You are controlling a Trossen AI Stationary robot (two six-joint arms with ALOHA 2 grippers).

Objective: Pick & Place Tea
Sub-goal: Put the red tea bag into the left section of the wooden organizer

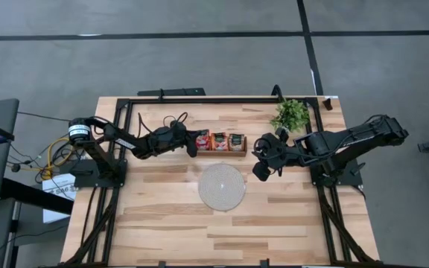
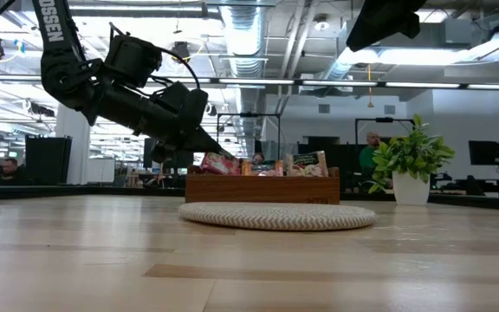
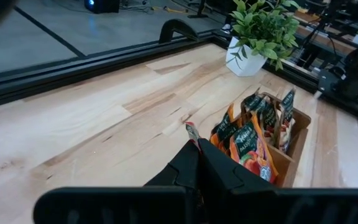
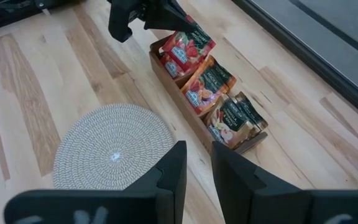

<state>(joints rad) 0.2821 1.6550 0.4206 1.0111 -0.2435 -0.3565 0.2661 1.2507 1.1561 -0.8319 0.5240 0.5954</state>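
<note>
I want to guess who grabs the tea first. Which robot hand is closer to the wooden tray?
Left. The left gripper is at the wooden tray's end, pinching a red tea sachet. The right gripper hovers open, off its other end.
</note>
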